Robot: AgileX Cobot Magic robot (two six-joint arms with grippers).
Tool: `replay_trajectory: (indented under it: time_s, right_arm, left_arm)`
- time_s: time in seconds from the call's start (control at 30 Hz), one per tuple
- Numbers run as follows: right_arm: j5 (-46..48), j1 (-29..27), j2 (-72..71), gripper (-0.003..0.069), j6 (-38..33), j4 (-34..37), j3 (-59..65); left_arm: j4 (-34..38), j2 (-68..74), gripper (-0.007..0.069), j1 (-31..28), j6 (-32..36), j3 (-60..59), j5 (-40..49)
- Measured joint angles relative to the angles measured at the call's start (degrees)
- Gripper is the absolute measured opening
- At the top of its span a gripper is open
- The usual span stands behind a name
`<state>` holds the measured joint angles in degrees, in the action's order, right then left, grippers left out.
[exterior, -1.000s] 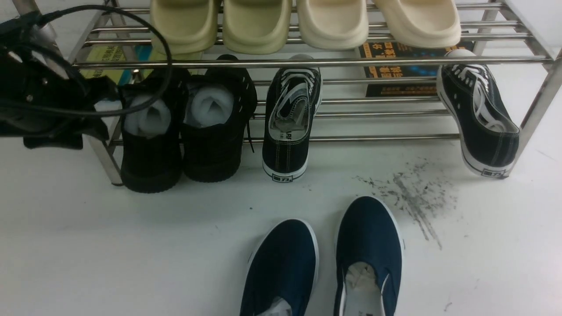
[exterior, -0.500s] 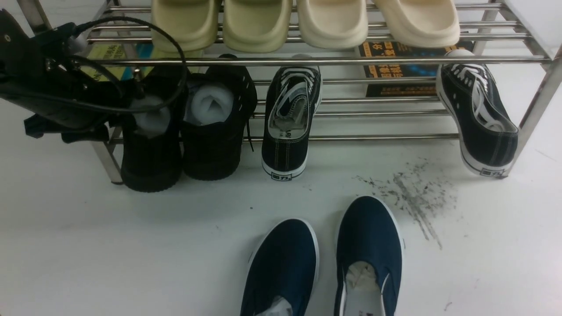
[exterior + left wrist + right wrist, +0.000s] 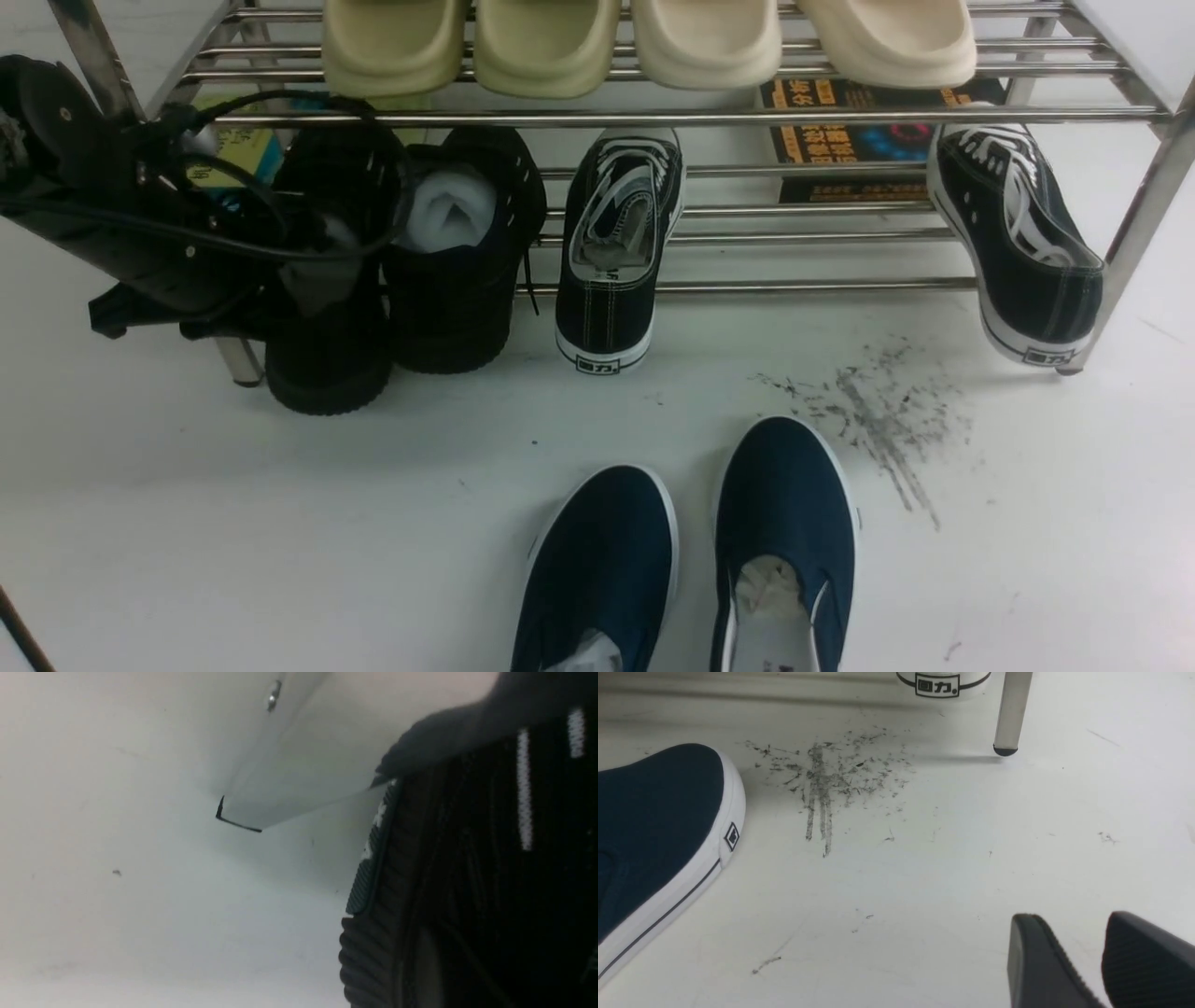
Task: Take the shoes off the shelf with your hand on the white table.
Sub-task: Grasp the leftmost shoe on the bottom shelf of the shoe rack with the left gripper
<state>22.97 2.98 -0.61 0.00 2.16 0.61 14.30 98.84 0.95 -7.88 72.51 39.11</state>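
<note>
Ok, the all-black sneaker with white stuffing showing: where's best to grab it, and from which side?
Probably the heel rim of the black sneaker, pinched beside the stuffing. Come from the front: its heel faces the robot, while the toe is tucked under the upper bars of the shelf.

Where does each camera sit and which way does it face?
Front view: between the arms, facing forward and down at the shelf and white table; left gripper shows.
Left wrist view: on the left arm, close beside a black knit shoe; one finger pad shows.
Right wrist view: low over the table, facing the shelf leg; right gripper shows.
Front and right wrist views share the scuff marks and a navy slip-on.
</note>
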Motion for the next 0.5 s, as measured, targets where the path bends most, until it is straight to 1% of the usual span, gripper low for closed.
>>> replay_trajectory:
  time_s: [0.03,0.07,0.1,0.3,0.5]
  right_arm:
    - [0.00,0.00,0.00,0.0237,0.00,0.00,0.00]
    - [0.00,0.00,0.00,0.0237,0.00,0.00,0.00]
    - [0.00,0.00,0.00,0.0237,0.00,0.00,0.00]
    - [0.00,0.00,0.00,0.0237,0.00,0.00,0.00]
    - [0.00,0.00,0.00,0.0237,0.00,0.00,0.00]
  left_arm:
    - [0.00,0.00,0.0035,0.00,0.00,0.00,0.45]
    - [0.00,0.00,0.0035,0.00,0.00,0.00,0.45]
    - [0.14,0.00,0.0015,0.00,-0.05,0.00,1.29]
    - [0.62,-1.39,0.0010,0.00,-0.46,-0.19,5.05]
    - [0.35,-8.29,0.0008,-0.06,-1.99,-0.13,10.42]
